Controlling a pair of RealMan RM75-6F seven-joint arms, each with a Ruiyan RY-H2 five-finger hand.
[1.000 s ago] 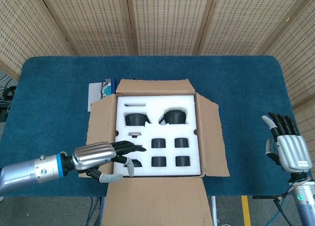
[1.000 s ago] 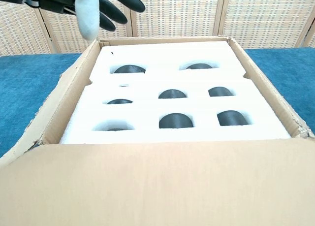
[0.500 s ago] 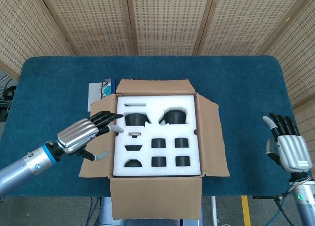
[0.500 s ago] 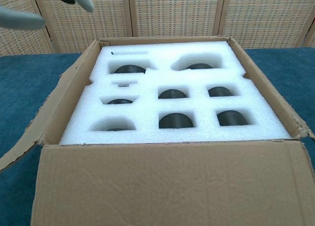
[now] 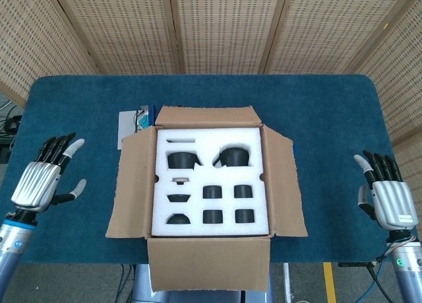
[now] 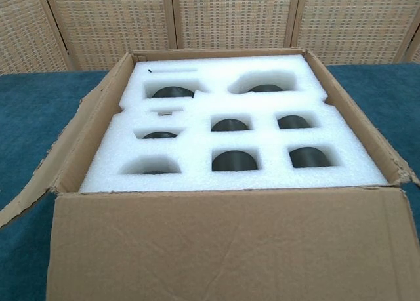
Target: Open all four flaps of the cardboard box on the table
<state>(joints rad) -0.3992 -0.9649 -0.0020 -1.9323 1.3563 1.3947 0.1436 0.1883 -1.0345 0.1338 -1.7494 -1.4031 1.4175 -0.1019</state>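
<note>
While the cardboard box [image 5: 210, 191] sits at the centre of the blue table [image 5: 330, 111] in the head view, all four of its flaps are folded outward: the back flap [image 5: 204, 116] stands toward the upper middle of the frame, the left flap [image 5: 132, 184] and right flap [image 5: 283, 184] spread to the sides, and the front flap [image 5: 210, 263] hangs down over the table's near edge at the bottom. Inside lies a white foam insert [image 5: 210, 163] with dark rounded items seated in its cut-outs; the chest view shows the same foam insert [image 6: 197, 111] filling the box from wall to wall. At the lower left of the head view the left hand [image 5: 41, 179] hovers over the table with its fingers spread, holding nothing, well apart from the box. At the lower right the right hand [image 5: 386, 196] is likewise spread and empty, well clear of the right flap. A white paper item [image 5: 132, 123] lies on the table, partly hidden behind the box's upper left corner.
</note>
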